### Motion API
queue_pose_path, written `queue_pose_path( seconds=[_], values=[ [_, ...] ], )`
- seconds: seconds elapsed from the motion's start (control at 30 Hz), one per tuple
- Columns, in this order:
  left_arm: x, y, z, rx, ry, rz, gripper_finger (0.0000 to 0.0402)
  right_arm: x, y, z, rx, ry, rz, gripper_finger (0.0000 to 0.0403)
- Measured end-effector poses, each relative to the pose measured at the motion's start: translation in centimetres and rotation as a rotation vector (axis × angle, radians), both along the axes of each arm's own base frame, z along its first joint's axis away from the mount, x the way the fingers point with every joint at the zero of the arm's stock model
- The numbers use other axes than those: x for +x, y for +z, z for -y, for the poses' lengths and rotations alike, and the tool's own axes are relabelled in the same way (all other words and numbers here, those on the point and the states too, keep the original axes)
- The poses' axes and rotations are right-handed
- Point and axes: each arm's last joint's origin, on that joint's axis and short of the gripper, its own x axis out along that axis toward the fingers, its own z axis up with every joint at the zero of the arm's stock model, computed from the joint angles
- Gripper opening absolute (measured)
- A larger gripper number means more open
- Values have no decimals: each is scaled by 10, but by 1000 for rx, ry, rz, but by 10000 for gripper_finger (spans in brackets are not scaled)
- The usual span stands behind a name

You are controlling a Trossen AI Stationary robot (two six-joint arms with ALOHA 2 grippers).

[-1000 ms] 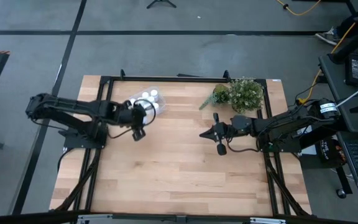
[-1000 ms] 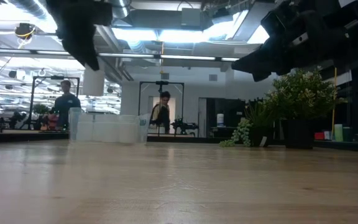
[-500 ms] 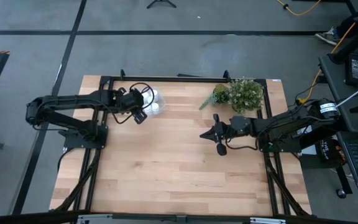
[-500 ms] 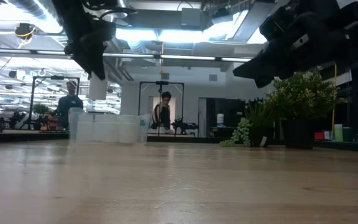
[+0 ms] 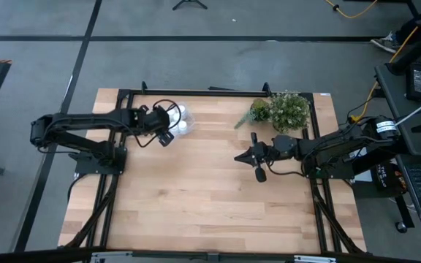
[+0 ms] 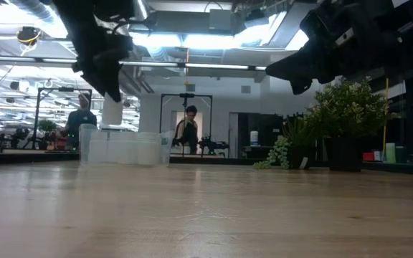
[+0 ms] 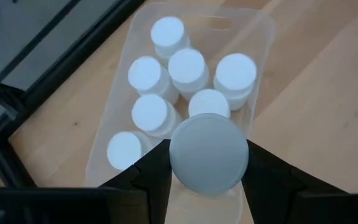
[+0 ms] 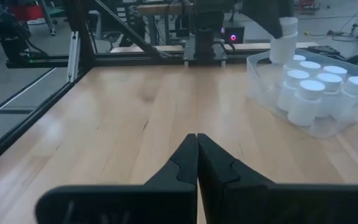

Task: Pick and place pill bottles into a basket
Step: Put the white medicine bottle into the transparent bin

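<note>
Risked dropping the pill bottle (image 7: 208, 152) onto the caps of the seven bottles (image 7: 186, 65) already packed in the basket (image 7: 261, 37) — little free floor left, so could topple or bounce out. Was pinched in the left gripper (image 7: 207, 180), hovering above the basket's near end at the table's far left. Right gripper (image 8: 196, 155) pressed together, waiting right of centre.

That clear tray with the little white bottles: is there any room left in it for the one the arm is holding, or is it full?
The basket is crowded: seven pill bottles fill most of it. The one bare patch is the end below the left gripper, which holds the eighth bottle over it. The table between basket and plant is bare wood.
</note>
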Motion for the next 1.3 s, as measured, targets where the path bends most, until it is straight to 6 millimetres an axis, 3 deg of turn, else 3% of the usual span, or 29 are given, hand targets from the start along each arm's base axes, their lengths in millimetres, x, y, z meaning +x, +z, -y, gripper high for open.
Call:
queue_pose_path(
  seconds=[0.37,0.67,1.3],
  values=[
    [-3,-34,1,14,48,12,155,0,0,0,0,1,-5,3],
    [-4,-51,0,33,50,46,155,0,-1,0,-1,1,-7,3],
    [0,-67,-2,52,57,-31,155,0,-1,0,3,1,-8,3]
  ],
)
